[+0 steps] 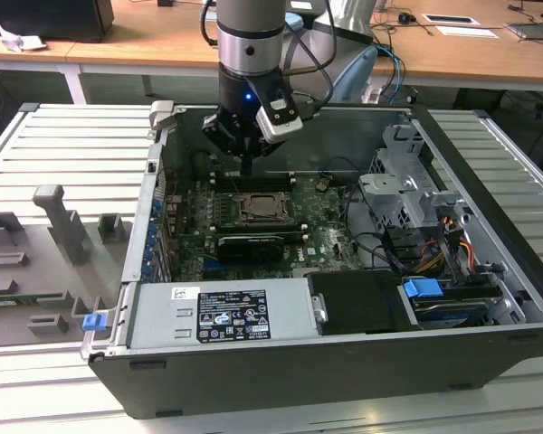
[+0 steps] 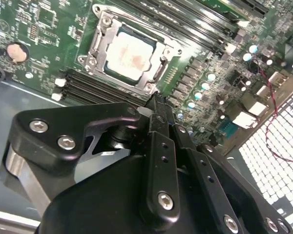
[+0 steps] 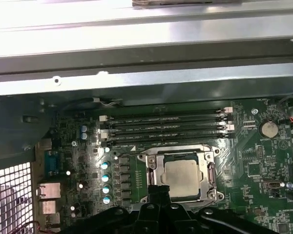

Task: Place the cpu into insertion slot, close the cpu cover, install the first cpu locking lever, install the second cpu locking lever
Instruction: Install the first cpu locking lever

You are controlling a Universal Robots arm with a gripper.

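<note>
The cpu [image 2: 131, 52] lies flat in the insertion slot [image 1: 268, 217] on the green motherboard, its silvery top showing in both wrist views [image 3: 181, 174]. The cpu cover [image 2: 101, 45], a thin metal frame, lies down around the chip's edges [image 3: 154, 163]. My gripper [image 1: 247, 165] hangs shut with nothing between its fingers [image 2: 158, 141]. Its tip [image 2: 156, 100] is a little above the long black memory slots [image 3: 166, 124], just beside the socket on its far side in the exterior view.
The open computer case [image 1: 145, 226] walls in the board. A black card [image 1: 249, 246] lies in front of the socket, with a grey power supply [image 1: 222, 312] nearer still. A drive cage [image 1: 407, 194] and cables fill the exterior view's right. Grey fixtures [image 1: 63, 226] stand outside on the exterior view's left.
</note>
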